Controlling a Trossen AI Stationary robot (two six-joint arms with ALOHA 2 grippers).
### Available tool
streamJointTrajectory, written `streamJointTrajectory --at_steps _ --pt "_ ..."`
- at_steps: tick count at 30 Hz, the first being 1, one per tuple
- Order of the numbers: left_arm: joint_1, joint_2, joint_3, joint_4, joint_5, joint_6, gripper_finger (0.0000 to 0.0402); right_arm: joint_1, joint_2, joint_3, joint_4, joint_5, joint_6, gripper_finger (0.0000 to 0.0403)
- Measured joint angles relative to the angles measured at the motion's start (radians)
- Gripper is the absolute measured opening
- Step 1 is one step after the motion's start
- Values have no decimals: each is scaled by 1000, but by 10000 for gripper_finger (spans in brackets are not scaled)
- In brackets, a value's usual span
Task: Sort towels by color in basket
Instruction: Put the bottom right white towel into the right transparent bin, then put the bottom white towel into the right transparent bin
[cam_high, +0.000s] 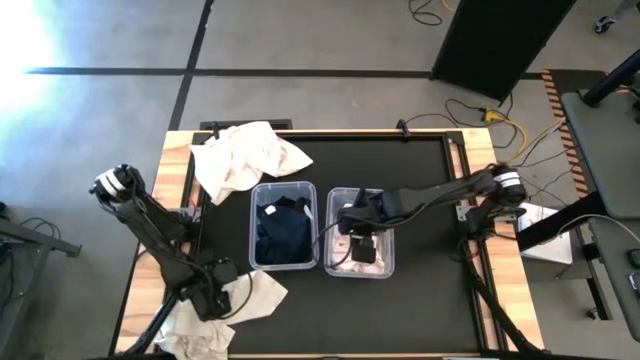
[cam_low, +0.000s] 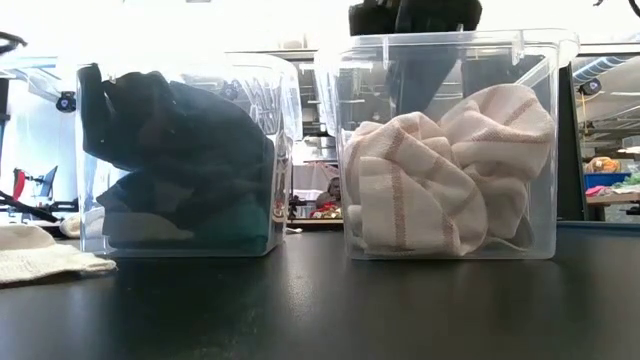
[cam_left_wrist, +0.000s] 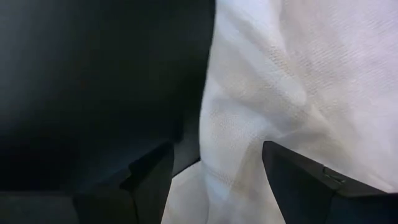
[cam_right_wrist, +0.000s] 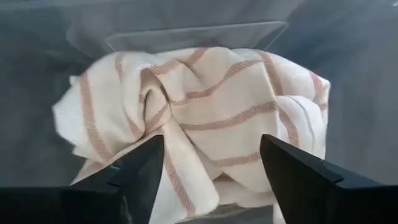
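We see two clear bins side by side on the black worktop. The right gripper hangs over the right bin, jaws apart above the crumpled striped towel inside. Dark towels fill the left bin. The left gripper is at the near edge, jaws apart around a white towel. More white towels lie at the far-left corner.
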Motion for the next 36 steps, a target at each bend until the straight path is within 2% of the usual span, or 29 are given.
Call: streamJointTrajectory --at_steps 3,6,8,12,13,17,21,25,31,36 --pt "19 37 -3 36 39 31 224 0 -48 1 -19 1 32 256" --pt "28 66 -10 68 59 77 192 7 -85 1 -28 0 54 275" --pt "28 82 -12 87 67 143 152 19 -113 1 -26 -1 53 283" --pt "30 80 -14 133 64 242 32 45 -141 1 -21 14 61 289" --pt "31 72 -16 135 62 248 18 53 -145 1 -18 27 69 290" --pt "32 6 -24 129 47 268 11 100 -150 1 21 62 80 286" --pt "33 -105 -20 131 43 262 4 198 -131 0 115 127 36 272" --pt "32 -201 46 124 10 285 2 291 -115 0 229 214 -12 255" --pt "27 -250 227 186 -153 568 1 390 -102 0 440 281 -79 233" --pt "35 -193 384 214 -289 884 1 437 -60 0 646 280 -210 220"
